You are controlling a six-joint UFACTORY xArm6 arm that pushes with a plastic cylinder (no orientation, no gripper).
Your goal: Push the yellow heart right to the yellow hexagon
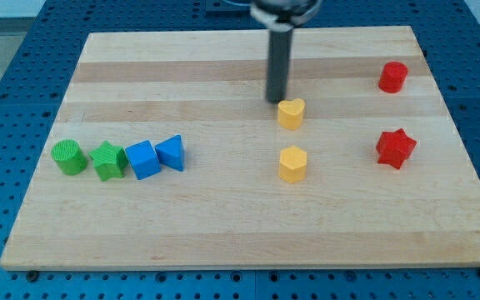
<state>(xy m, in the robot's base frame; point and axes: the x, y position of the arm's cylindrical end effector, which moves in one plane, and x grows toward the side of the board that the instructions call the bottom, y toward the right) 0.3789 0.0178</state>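
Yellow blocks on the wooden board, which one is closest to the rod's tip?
The yellow heart, just right of and below my tip; the yellow hexagon sits farther toward the view's bottom.

1. A straight, dark grey cylindrical rod [277, 71] with a smooth, matte surface.
2. Its upper end joins a wider, rounded light grey mount [283, 10], cut off by the view's top.
3. My tip [276, 101] ends flat and blunt.

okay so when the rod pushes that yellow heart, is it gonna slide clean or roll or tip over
The yellow heart looks low and flat-bottomed on the wooden board, so it will probably slide rather than roll or tip. Its lobed outline may make it twist if my tip, now just off its upper-left edge, pushes off-centre. It looks like rigid plastic, likely light.
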